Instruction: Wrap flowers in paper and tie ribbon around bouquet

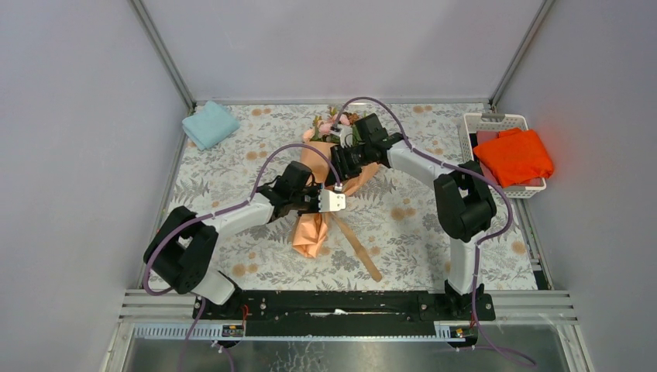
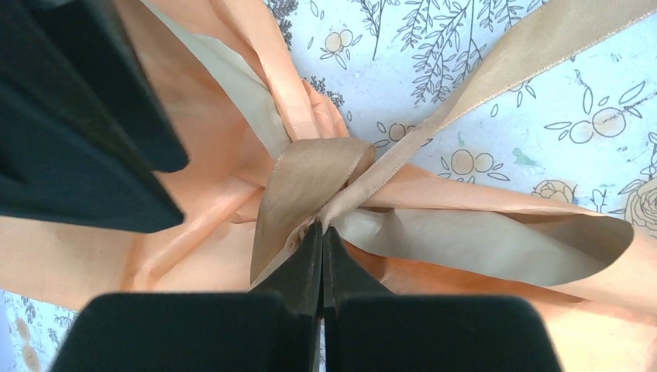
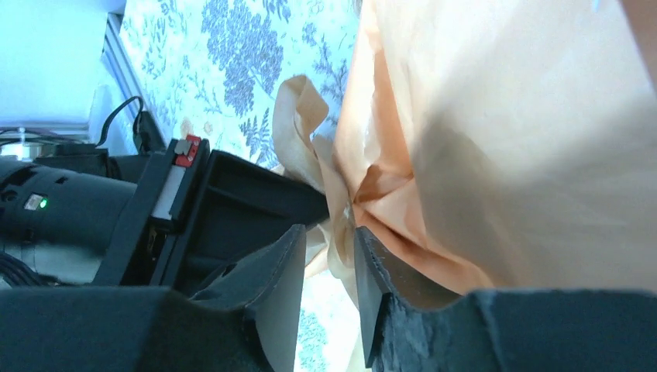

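Observation:
The bouquet (image 1: 314,225) lies mid-table with its pink flowers (image 1: 331,124) at the far end, and the peach paper (image 2: 194,186) narrows to a tail at the near end. A tan ribbon (image 2: 310,174) crosses over the cone's waist, and one end trails toward me (image 1: 361,249). My left gripper (image 2: 321,226) is shut on the ribbon right at the crossing. The right gripper (image 3: 329,236) is open at the same waist from the far side. A ribbon strand (image 3: 298,116) hangs loose between its fingers. Its dark finger (image 2: 77,116) shows in the left wrist view.
A folded light blue cloth (image 1: 209,124) lies at the far left corner. A white basket (image 1: 503,118) at the far right holds a bright orange cloth (image 1: 515,155). Grey walls close the table on three sides. Both arms meet over the bouquet.

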Motion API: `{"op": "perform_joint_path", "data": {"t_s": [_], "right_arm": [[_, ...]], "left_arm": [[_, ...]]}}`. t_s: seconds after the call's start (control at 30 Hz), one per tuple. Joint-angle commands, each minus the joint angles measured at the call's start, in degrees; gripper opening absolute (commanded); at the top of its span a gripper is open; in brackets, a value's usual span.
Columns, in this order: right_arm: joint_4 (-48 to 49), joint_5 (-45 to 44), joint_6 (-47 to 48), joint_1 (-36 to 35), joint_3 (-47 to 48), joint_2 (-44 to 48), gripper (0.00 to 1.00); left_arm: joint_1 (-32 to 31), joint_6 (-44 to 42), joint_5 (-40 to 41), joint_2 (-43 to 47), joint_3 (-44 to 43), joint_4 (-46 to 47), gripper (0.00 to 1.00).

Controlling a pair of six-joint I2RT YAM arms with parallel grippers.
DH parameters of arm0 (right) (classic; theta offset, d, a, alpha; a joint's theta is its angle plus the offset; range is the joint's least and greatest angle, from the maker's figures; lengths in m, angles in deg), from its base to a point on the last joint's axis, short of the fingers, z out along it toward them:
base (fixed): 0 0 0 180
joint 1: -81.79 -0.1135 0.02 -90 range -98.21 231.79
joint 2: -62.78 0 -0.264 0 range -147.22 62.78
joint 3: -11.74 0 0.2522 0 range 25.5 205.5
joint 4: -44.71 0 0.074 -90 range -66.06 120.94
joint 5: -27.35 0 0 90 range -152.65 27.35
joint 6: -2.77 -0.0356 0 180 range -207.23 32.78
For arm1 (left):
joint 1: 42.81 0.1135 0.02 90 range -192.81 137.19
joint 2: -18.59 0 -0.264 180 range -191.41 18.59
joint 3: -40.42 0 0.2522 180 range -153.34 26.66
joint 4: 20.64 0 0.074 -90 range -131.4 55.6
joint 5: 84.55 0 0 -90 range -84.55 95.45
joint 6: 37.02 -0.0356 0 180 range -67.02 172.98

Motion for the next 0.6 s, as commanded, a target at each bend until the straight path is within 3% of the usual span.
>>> {"op": "perform_joint_path", "data": {"t_s": [0.0,0.1,0.2,0.43,0.57], "right_arm": [[-0.1,-5.0,2.4,0.1,3.3,0.4,0.3],[-0.3,-5.5,3.1,-0.3,3.5,-1.7,0.18],[-2.5,-5.6,5.2,-1.5,4.5,-3.9,0.13],[-11.2,-3.3,13.2,-3.7,8.6,-9.0,0.12],[-10.1,3.5,14.6,-3.6,6.9,-8.9,0.13]], "left_arm": [[0.4,2.1,-0.4,0.1,0.8,5.4,0.0],[0.4,2.4,-0.5,0.2,1.0,5.4,0.0],[0.4,2.7,-0.6,0.3,1.2,5.5,0.0],[0.4,3.4,-1.2,0.4,2.0,5.8,0.0],[0.4,3.0,-1.3,0.4,2.5,5.9,0.02]]}}
